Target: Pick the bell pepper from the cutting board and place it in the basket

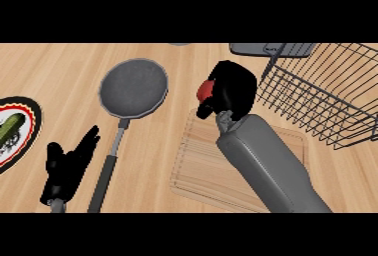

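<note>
- Right robot hand (235, 92): raised over the far edge of the cutting board (214, 172), fingers curled round a red bell pepper (205, 89). Only a small red patch of the pepper shows at the hand's left side; the rest is hidden by the hand.
- Bell pepper: held in the right robot hand, off the board's surface, just left of the basket (325, 95) and not inside it.
- Right forearm: grey, runs from the lower right of the view up across the cutting board, covering much of the board's right half.
- Cutting board: pale wood, lies flat on the table (59, 70) near its front edge, right of centre. No item is visible on its exposed surface.
- Basket: dark wire, stands at the table's far right corner area, tilted in view, its near left rim close to the right robot hand.
- Frying pan (133, 90): grey, round, left of the board, its handle pointing toward the table's front edge.
- Left robot hand (66, 167): rests open near the table's front left, fingers straight and pointing up, just left of the pan handle, holding nothing.
- Plate (28, 131): at the table's left edge, partly cut off, carrying a green item that cannot be identified.
</note>
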Action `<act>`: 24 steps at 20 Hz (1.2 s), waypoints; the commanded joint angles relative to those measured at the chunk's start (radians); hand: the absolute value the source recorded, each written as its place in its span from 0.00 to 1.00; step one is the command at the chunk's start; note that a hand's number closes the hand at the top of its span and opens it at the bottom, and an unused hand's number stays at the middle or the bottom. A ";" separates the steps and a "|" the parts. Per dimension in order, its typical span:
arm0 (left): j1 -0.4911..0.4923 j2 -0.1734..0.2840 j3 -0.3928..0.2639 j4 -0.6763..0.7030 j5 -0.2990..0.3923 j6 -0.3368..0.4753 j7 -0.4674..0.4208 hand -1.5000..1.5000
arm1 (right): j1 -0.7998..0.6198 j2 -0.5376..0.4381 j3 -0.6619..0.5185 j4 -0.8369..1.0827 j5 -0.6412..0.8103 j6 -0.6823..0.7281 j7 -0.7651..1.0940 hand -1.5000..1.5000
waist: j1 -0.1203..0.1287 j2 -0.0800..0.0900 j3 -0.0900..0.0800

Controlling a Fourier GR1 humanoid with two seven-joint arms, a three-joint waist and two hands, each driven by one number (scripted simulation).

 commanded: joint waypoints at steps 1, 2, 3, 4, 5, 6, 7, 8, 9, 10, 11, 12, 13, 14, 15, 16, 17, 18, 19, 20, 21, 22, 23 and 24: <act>0.040 -0.018 -0.017 0.058 -0.006 0.012 0.033 0.50 | -0.114 0.011 -0.072 -0.054 0.086 -0.271 0.131 1.00 | -0.012 0.000 -0.011; 0.015 -0.021 -0.017 0.064 -0.005 0.011 0.046 0.50 | -0.159 0.011 -0.048 -0.035 0.125 -0.282 0.159 1.00 | -0.008 0.002 -0.013; 0.024 -0.010 -0.008 0.051 -0.002 0.012 0.054 0.50 | -0.183 0.011 -0.074 -0.034 0.155 -0.301 0.170 1.00 | -0.014 -0.002 -0.012; 0.018 -0.014 -0.004 0.067 -0.003 0.015 0.050 0.50 | -0.217 0.011 -0.080 -0.034 0.171 -0.313 0.195 1.00 | -0.015 -0.001 -0.013; 0.043 -0.007 0.005 0.089 0.007 -0.006 0.024 0.50 | -0.225 0.011 -0.106 -0.025 0.184 -0.320 0.209 1.00 | -0.022 -0.001 -0.014; 0.039 -0.002 -0.006 0.045 -0.001 0.003 0.054 0.50 | -0.269 0.011 -0.113 -0.028 0.202 -0.296 0.257 1.00 | -0.020 -0.008 -0.013; 0.048 -0.026 -0.029 0.051 -0.015 0.012 0.045 0.50 | -0.293 0.011 -0.118 -0.003 0.212 -0.307 0.273 1.00 | -0.013 -0.004 -0.014; 0.048 0.006 0.004 0.030 0.005 0.004 0.068 0.50 | -0.317 0.011 -0.156 -0.002 0.236 -0.276 0.279 1.00 | -0.026 -0.009 -0.013; 0.048 0.004 0.009 0.052 0.009 -0.007 0.045 0.50 | -0.346 0.011 -0.167 0.028 0.287 -0.261 0.299 1.00 | -0.031 -0.007 -0.014; 0.026 -0.025 -0.003 0.069 -0.006 0.024 0.060 0.50 | -0.364 0.011 -0.189 0.030 0.284 -0.222 0.303 1.00 | -0.049 -0.007 -0.014; 0.072 -0.011 0.004 0.019 0.008 0.014 0.059 0.50 | -0.384 0.011 -0.196 0.052 0.313 -0.235 0.330 1.00 | -0.028 -0.009 -0.013; 0.064 -0.021 0.003 0.065 -0.009 0.025 0.039 0.50 | -0.412 0.011 -0.260 0.058 0.341 -0.205 0.298 1.00 | -0.053 -0.007 -0.014; 0.069 -0.002 0.021 0.052 0.002 0.011 0.035 0.50 | -0.442 0.011 -0.289 0.067 0.355 -0.207 0.303 1.00 | -0.049 -0.007 -0.014; 0.083 -0.013 0.004 0.053 0.001 0.008 0.040 0.50 | -0.478 0.011 -0.302 0.061 0.368 -0.172 0.325 1.00 | -0.051 -0.010 -0.014; 0.061 -0.004 0.033 0.067 0.013 0.008 0.044 0.50 | -0.474 0.011 -0.317 0.062 0.389 -0.177 0.312 1.00 | -0.062 -0.009 -0.013; 0.058 0.001 0.027 0.026 0.020 0.002 0.073 0.50 | -0.489 0.011 -0.339 0.073 0.382 -0.182 0.309 1.00 | -0.055 -0.009 -0.012; 0.061 -0.010 0.034 0.083 -0.002 0.015 0.016 0.50 | -0.510 0.000 -0.384 0.050 0.379 -0.147 0.296 1.00 | -0.071 -0.009 -0.013; 0.121 -0.043 -0.007 0.051 -0.019 0.031 0.008 0.50 | -0.507 -0.008 -0.393 0.070 0.396 -0.131 0.284 1.00 | -0.063 -0.010 -0.013; 0.094 -0.015 0.018 0.035 0.009 0.005 0.040 0.50 | -0.536 -0.020 -0.429 0.089 0.400 -0.130 0.281 1.00 | -0.061 -0.009 -0.013; 0.077 -0.035 0.002 0.027 -0.013 0.032 0.047 0.50 | -0.516 -0.010 -0.427 0.097 0.424 -0.133 0.276 1.00 | -0.067 -0.008 -0.012; 0.086 -0.042 0.000 0.075 -0.026 0.029 0.013 0.50 | -0.495 -0.019 -0.444 0.091 0.414 -0.131 0.244 1.00 | -0.074 -0.007 -0.012; 0.054 -0.031 0.020 0.067 -0.022 0.036 0.035 0.50 | -0.557 -0.018 -0.480 0.125 0.415 -0.121 0.255 1.00 | -0.066 -0.005 -0.013; 0.093 -0.023 0.019 0.058 -0.011 0.009 0.010 0.50 | -0.542 -0.021 -0.503 0.149 0.417 -0.149 0.239 1.00 | -0.057 -0.003 -0.013; 0.110 -0.001 0.035 0.036 0.002 -0.003 0.020 0.50 | -0.500 -0.047 -0.524 0.108 0.404 -0.138 0.206 1.00 | -0.066 -0.008 -0.012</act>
